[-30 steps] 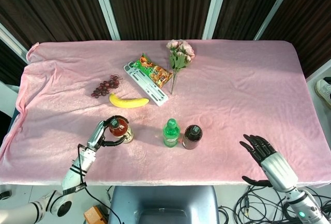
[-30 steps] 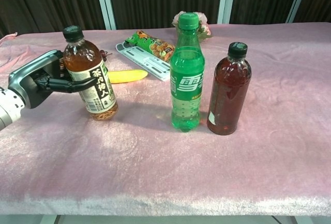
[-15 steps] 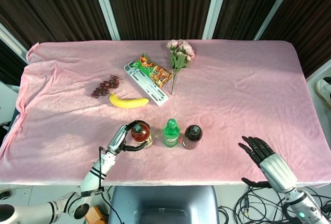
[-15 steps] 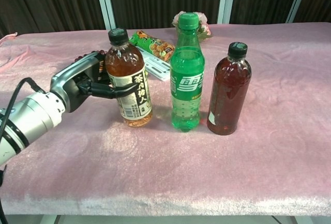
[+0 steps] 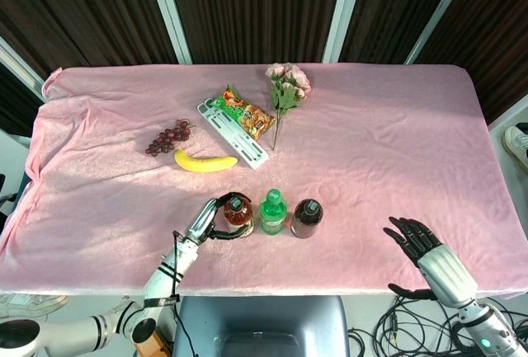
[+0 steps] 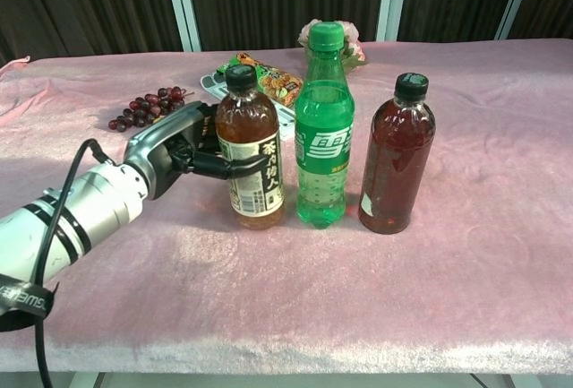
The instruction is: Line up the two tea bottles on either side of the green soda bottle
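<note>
The left hand [image 6: 183, 149] wraps its fingers around the amber tea bottle with the white label [image 6: 250, 159], which now stands upright just beside the green plastic soda bottle [image 6: 322, 128], on its left; a second ago it stood well apart, further left, and half a second ago only partway across. The dark red tea bottle with the black cap [image 6: 395, 157] stands just right of the soda bottle, unmoved. All three form a row near the front edge of the pink-clothed bench [image 5: 396, 143]. The right hand [image 5: 425, 246] hovers at the bench's front right, fingers spread and holding nothing, barely shifted. With the left arm moved across, the purple grapes [image 6: 143, 108] show in the chest view.
</note>
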Tool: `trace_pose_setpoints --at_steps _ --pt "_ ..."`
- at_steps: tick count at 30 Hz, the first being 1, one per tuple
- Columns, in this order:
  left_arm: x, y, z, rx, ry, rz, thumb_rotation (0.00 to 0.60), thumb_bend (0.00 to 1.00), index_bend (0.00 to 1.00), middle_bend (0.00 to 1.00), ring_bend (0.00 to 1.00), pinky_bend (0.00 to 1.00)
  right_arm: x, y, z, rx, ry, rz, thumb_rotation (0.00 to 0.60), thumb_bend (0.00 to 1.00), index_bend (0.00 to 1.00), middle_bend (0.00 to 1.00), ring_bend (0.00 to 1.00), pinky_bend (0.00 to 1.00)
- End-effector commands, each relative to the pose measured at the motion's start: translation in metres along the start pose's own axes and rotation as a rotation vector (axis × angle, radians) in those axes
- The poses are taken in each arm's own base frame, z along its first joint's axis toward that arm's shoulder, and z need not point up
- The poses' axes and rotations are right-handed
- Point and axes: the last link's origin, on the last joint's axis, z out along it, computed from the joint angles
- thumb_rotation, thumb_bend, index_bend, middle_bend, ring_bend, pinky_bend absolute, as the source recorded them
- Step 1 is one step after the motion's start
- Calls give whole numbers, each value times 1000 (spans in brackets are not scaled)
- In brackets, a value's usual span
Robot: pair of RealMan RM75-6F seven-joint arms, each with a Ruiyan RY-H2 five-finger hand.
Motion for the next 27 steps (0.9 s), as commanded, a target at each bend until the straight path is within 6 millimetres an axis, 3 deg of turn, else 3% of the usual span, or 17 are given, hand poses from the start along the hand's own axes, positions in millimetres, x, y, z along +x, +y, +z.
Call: trace_pose_setpoints --at_steps 1,8,13,15,27 --pt "0 0 2 0 -1 -12 600 333 570 594 370 334 0 0 0 -1 -2 1 600 290 0 0 12 214" --pt "-4 -2 0 15 -54 -15 600 324 486 478 291 276 1 1 0 -3 2 1 600 290 0 0 12 214" --pt "-2 -5 2 40 -71 -18 600 315 181 176 101 128 1 0 -1 0 2 1 600 290 0 0 12 214" --pt "1 -6 2 34 -59 -15 600 312 108 117 71 108 1 0 -1 -1 -2 -1 600 290 0 0 12 214" --pt "5 -1 -8 -24 -57 15 600 309 8 27 10 71 0 0 0 -4 -6 -7 600 290 0 0 8 214"
